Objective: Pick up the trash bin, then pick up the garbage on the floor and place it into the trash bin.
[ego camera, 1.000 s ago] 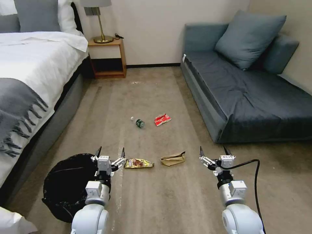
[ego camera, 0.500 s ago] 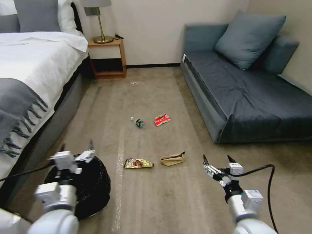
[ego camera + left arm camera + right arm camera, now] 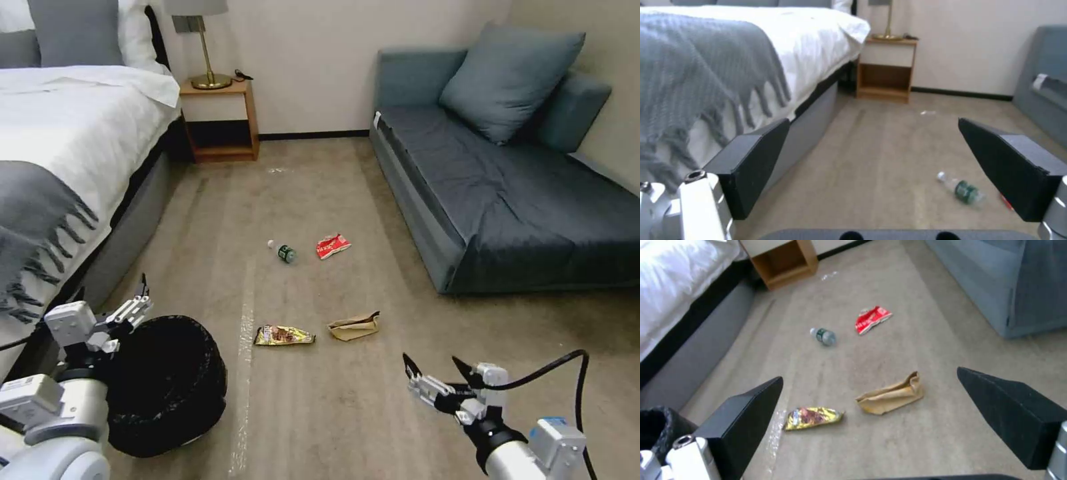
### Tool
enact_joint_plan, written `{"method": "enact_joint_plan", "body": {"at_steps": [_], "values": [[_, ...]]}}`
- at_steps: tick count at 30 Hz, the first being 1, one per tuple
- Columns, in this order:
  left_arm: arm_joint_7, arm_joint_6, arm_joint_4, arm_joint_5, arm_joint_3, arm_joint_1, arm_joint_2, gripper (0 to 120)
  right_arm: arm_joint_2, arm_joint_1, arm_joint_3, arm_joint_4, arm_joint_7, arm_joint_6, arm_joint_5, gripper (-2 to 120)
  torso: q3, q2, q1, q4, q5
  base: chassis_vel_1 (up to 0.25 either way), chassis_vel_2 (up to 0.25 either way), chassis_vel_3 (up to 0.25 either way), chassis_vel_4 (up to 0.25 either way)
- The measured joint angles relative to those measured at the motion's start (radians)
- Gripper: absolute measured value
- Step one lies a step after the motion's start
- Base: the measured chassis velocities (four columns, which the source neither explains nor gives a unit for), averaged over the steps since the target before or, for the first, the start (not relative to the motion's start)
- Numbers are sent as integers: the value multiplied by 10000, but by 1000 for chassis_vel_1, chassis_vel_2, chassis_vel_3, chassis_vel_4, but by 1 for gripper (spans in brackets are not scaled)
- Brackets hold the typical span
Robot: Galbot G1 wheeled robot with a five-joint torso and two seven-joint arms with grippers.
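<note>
The trash bin, low, round and lined with a crinkly black bag, stands on the carpet at lower left; its edge also shows in the right wrist view. My left gripper is open just beyond the bin's left rim, beside the bed, holding nothing. The garbage lies ahead: a gold wrapper, a brown paper bag, a clear bottle and a red-white wrapper. Open and empty, my right gripper hovers nearer than the paper bag, to its right.
A bed with a grey fringed throw runs along the left. A blue-grey sofa fills the right side. A wooden nightstand with a lamp stands at the back wall. A black cable loops over my right arm.
My left arm has swung left, from the bin's right rim across to its left side by the bed. My right arm has drawn back and risen a little. Both grippers stay open; the garbage has not moved.
</note>
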Motion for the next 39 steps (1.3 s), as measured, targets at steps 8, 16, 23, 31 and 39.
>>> {"method": "enact_joint_plan", "body": {"at_steps": [8,16,23,31,39], "values": [[-905,1396,720,-1175,-267,132,814,97,-101,304,53,-245,-105,247,-44,100,0,0,0,-1,0,0,0,0,0],[-1517,2294,1652,-1941,-885,325,1223,99,-291,630,60,-537,-139,282,-46,100,1,0,0,0,-1,0,0,0,0],[-2031,3320,1780,-2081,-776,473,798,100,-371,931,-144,-746,-65,280,141,100,1,0,0,0,0,0,0,0,0],[-2185,4699,2028,-1657,-575,411,533,100,-390,1009,-192,-867,18,307,136,100,0,0,0,0,1,0,0,0,0],[-2380,5170,2507,-2413,-534,18,549,100,-405,907,-13,-857,50,376,136,100,0,0,-1,-1,1,0,0,0,0]]}}
